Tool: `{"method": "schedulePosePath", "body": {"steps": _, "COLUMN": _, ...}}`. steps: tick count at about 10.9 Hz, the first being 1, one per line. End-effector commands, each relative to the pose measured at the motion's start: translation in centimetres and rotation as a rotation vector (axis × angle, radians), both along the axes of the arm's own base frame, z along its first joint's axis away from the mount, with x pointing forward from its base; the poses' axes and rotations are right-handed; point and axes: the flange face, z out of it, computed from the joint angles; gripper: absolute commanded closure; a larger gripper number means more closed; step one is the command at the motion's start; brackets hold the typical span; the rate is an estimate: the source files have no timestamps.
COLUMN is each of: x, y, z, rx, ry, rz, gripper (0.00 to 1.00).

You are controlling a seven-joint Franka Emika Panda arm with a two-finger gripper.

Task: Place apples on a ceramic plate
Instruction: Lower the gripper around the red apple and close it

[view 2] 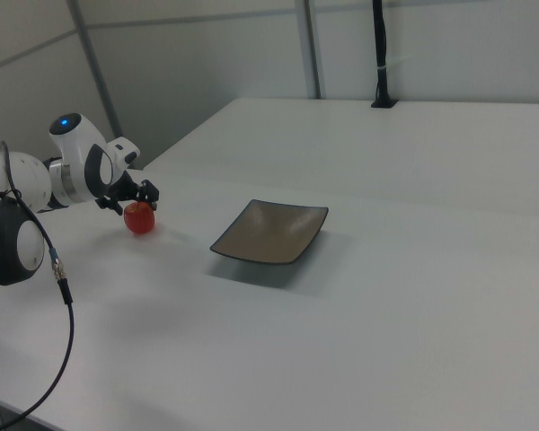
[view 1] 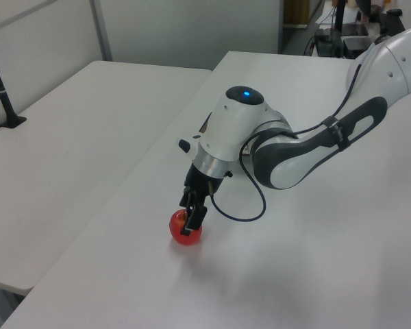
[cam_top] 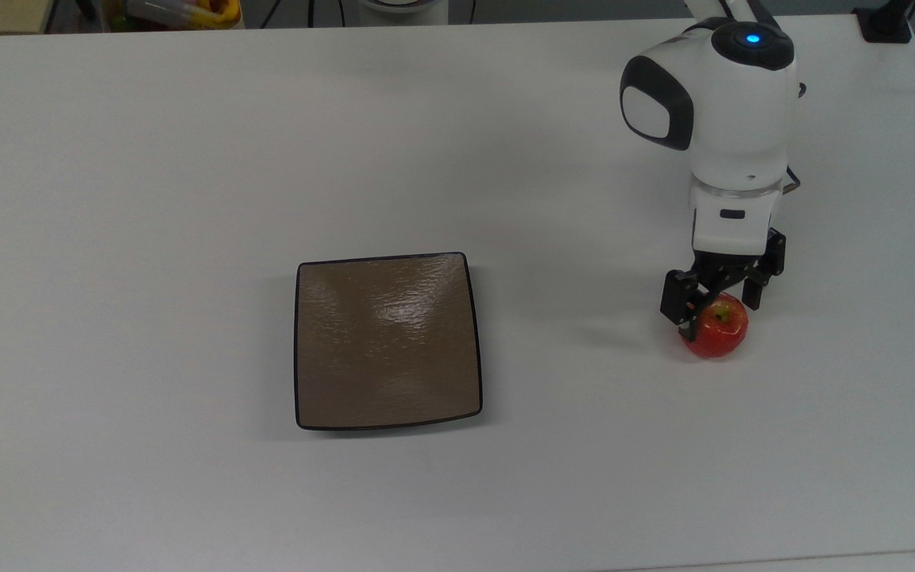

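Top view: the small round red apple (cam_top: 716, 334) sits on the white desk (cam_top: 187, 159), well apart from the square shallow brown ceramic plate (cam_top: 388, 341) toward the top view's left. The black two-finger gripper (cam_top: 718, 300) straddles the apple, its fingers (cam_top: 675, 295) spread on either side.

Left view: the gripper (view 1: 194, 214) is down over the apple (view 1: 185, 233).

Right view: the apple (view 2: 140, 218) lies toward the right view's left of the plate (view 2: 271, 232), with the gripper (view 2: 131, 198) above it.

apple (view 1: 185, 233) top: hidden by tool (view 1: 194, 214) | arm (cam_top: 731, 8): cut off
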Motion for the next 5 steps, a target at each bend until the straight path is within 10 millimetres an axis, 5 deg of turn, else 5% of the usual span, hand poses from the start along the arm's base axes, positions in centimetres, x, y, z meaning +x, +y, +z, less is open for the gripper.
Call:
{"method": "schedulePosePath", "body": {"steps": 1, "x": 0.1, "y": 0.6, "z": -0.5, "rx": 0.005, "ry": -0.034, "rz": -0.008, "gripper": 0.0}}
{"method": "schedulePosePath", "body": {"steps": 5, "x": 0.0, "y": 0.7, "z": -1.8, "rx": -0.012, "ry": -0.029, "rz": 0.001, "gripper": 0.0}}
